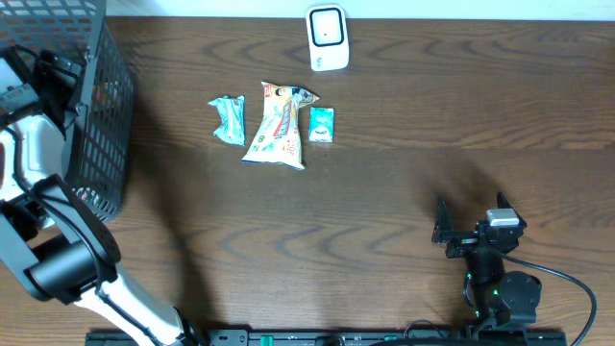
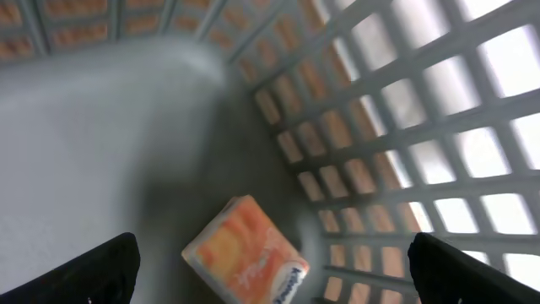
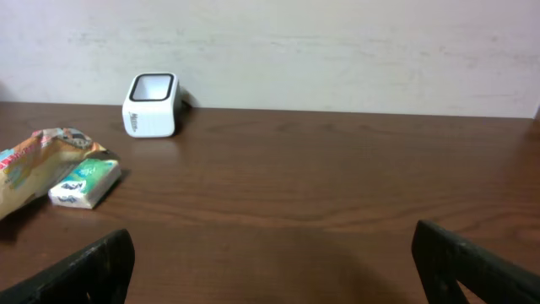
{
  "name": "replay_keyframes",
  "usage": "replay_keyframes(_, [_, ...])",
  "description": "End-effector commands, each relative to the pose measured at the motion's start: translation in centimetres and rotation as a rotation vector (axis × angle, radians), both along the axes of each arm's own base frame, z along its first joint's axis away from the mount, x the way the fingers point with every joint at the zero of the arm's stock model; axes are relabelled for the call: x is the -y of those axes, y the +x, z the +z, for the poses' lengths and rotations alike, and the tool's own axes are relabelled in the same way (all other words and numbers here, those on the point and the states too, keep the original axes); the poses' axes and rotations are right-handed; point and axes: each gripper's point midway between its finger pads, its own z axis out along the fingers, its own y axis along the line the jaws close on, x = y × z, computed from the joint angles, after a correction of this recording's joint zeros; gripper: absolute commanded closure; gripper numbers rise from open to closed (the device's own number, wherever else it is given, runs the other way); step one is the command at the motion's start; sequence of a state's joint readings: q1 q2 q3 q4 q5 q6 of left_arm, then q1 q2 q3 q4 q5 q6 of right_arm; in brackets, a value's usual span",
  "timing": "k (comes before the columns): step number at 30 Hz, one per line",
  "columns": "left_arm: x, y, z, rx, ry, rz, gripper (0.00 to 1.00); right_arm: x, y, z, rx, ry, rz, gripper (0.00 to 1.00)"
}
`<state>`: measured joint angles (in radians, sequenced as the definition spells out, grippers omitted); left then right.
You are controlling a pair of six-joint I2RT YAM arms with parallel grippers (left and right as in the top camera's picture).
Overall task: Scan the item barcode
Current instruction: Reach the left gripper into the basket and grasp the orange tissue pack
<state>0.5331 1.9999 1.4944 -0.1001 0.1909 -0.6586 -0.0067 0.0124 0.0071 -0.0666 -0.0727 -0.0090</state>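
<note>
text: none legible | orange pack [image 2: 245, 249]: print blurred | snack bag [image 1: 277, 125]: too small

The left arm [image 1: 60, 258] consists of smooth white link shells joined by black cylindrical joint housings. The right arm [image 1: 492, 274] is black throughout, carries a grey camera block [image 1: 502, 222] at the wrist, shows a green indicator light [image 1: 496, 289] and trails a thin black cable [image 1: 579, 282]. The left fingers [image 2: 84, 274] and right fingers [image 3: 477, 262] are matte black wedges.
</note>
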Motion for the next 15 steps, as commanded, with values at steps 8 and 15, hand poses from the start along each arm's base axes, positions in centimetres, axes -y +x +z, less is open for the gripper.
replay_keyframes(8, [3.2, 1.8, -5.6, -0.039, -0.164, 0.023, 0.0, -0.1, 0.0, 0.0, 0.0, 0.001, 0.004, 0.01])
replay_keyframes(15, [3.3, 1.6, -8.1, -0.073, -0.209, 0.081, 0.0, -0.1, 0.0, 0.0, 0.0, 0.001, 0.004, 0.01])
